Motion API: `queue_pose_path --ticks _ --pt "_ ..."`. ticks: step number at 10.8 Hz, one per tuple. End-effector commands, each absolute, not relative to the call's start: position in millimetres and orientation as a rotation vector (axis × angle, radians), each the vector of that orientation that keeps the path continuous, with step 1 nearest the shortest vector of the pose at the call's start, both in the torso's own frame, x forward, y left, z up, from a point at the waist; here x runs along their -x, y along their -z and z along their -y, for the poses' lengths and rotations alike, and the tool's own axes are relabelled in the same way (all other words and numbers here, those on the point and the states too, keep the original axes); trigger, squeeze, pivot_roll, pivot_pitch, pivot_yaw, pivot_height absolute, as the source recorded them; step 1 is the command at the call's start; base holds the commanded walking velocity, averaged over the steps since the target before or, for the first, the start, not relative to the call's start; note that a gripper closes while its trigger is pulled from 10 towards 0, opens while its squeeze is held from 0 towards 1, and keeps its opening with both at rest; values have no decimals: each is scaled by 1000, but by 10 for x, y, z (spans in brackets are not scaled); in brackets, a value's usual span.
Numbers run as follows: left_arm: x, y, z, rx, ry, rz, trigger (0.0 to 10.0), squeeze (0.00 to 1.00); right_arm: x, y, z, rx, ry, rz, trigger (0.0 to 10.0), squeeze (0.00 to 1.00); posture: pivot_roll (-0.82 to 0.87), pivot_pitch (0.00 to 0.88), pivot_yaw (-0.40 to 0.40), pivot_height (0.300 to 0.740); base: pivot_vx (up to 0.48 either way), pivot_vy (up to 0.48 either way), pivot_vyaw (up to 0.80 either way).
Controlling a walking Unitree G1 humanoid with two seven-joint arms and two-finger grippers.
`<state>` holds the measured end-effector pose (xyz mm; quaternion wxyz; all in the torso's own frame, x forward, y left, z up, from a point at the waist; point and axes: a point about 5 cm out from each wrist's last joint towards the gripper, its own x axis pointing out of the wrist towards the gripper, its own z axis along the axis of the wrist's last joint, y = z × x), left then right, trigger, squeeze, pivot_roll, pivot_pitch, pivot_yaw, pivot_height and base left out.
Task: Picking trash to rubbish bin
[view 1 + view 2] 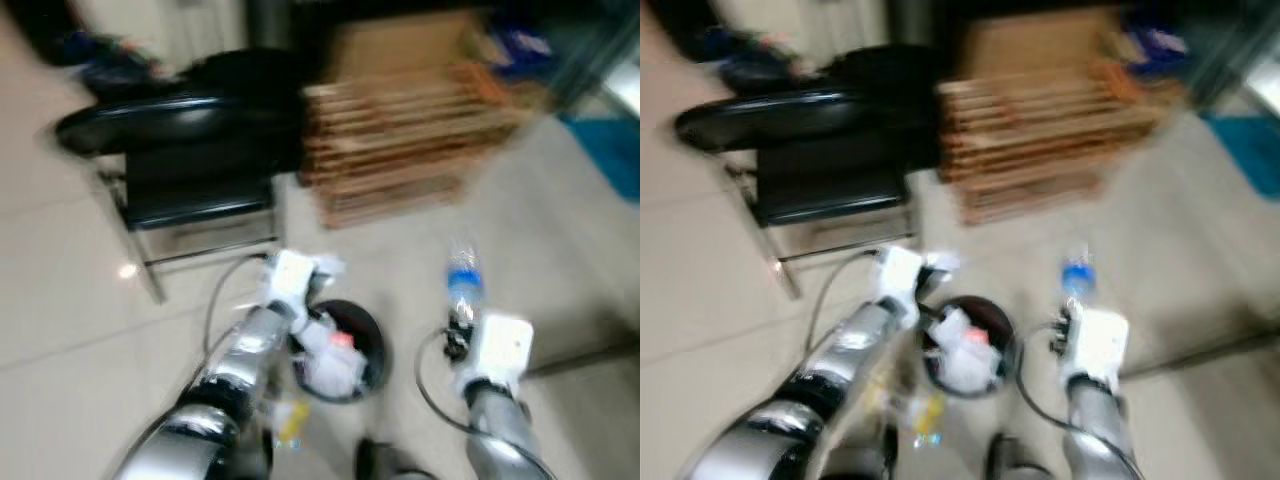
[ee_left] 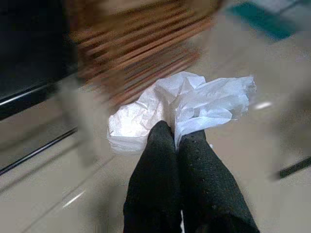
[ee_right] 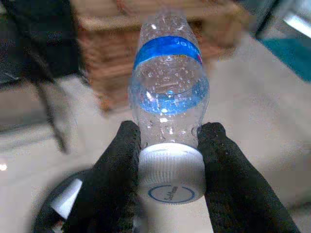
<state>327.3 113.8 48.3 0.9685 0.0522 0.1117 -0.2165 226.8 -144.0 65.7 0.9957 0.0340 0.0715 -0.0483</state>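
Observation:
A small round black rubbish bin (image 1: 366,342) stands on the floor between my arms, with white and red trash inside. My left gripper (image 2: 176,141) is shut on a crumpled white tissue (image 2: 184,104) and hovers at the bin's far left rim, the tissue (image 1: 322,266) poking out above it. My right gripper (image 3: 167,145) is shut on a clear plastic bottle (image 3: 167,97) with a blue label, held near its white cap. That bottle (image 1: 462,278) sticks up to the right of the bin.
A black chair (image 1: 190,160) stands ahead on the left. A stack of wooden pallets (image 1: 410,130) with cardboard on top is ahead at centre. A blue mat (image 1: 610,150) lies far right. Pale tiled floor (image 1: 60,290) spreads around. The head views are blurred.

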Motion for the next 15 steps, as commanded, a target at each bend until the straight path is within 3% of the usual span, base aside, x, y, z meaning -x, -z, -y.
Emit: queue_pose_path --ticks 1,10,15 --pt "-3215 -420 -1006 -86 472 -248 10000 0 -2181 -568 1547 -57 136 -183 10000 0 40 259 -44 740 0 0 0" --pt "-3212 -362 -1027 -114 467 -306 10000 0 -2171 -552 1517 -61 139 -184 10000 0 37 263 -38 740 0 0 0" --pt "-3100 -212 -836 -170 572 -406 10000 0 -1914 -665 1625 -21 246 -164 10000 0 -73 315 8 740 0 0 0"
